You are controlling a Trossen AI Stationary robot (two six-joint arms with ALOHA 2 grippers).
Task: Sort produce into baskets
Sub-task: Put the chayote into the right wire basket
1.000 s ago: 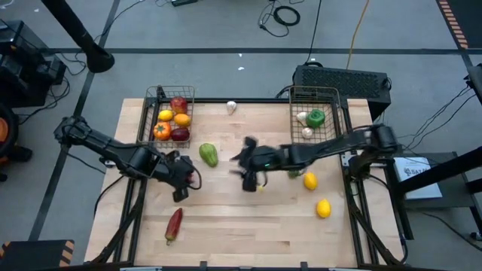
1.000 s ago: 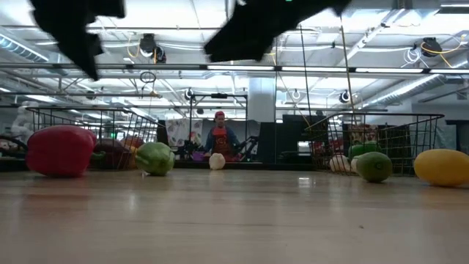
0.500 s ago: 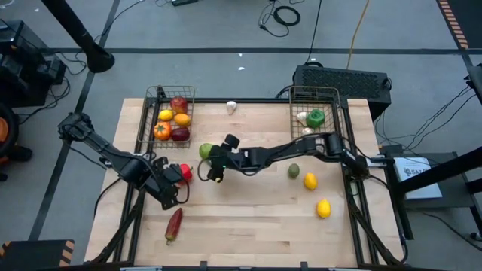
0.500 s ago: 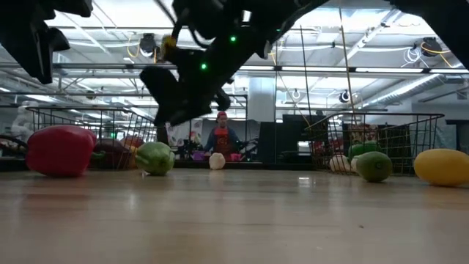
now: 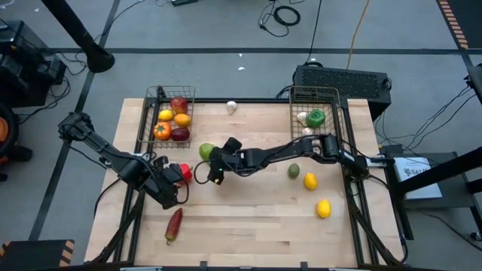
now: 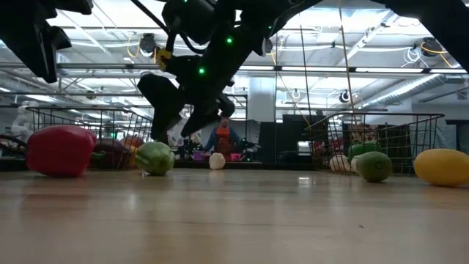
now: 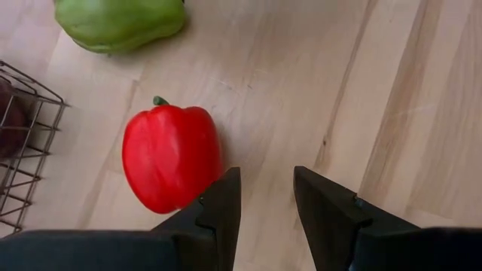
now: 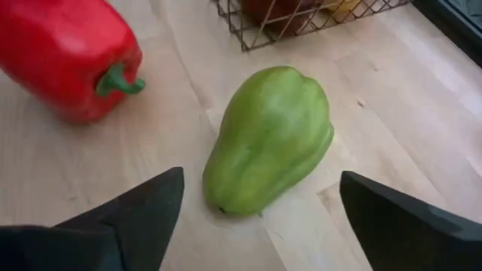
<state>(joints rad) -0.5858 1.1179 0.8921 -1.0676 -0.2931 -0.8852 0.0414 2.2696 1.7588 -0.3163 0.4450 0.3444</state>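
Observation:
A green chayote (image 5: 204, 150) lies on its side on the table near the left basket (image 5: 151, 113); it also shows in the right wrist view (image 8: 271, 139) and the low view (image 6: 155, 158). My right gripper (image 5: 209, 167) hovers just over it, wide open, one finger on either side (image 8: 260, 199), touching nothing. A red pepper (image 5: 183, 172) lies on the table beside it. My left gripper (image 5: 169, 190) is open and empty just near of the red pepper (image 7: 169, 154), which lies beside one fingertip (image 7: 263, 196).
The left basket holds an apple, an orange, a lemon and an orange pepper. The right basket (image 5: 335, 113) holds a green pepper and garlic. Loose on the table are a garlic (image 5: 231, 107), a green lime (image 5: 294, 171), two lemons (image 5: 309, 181) (image 5: 323, 208) and a dark red chili (image 5: 174, 223).
My right gripper has swung from the table's middle toward its left edge and come down over the green chayote. My left gripper has drawn back toward the near left, uncovering the red pepper, which lies still on the table.

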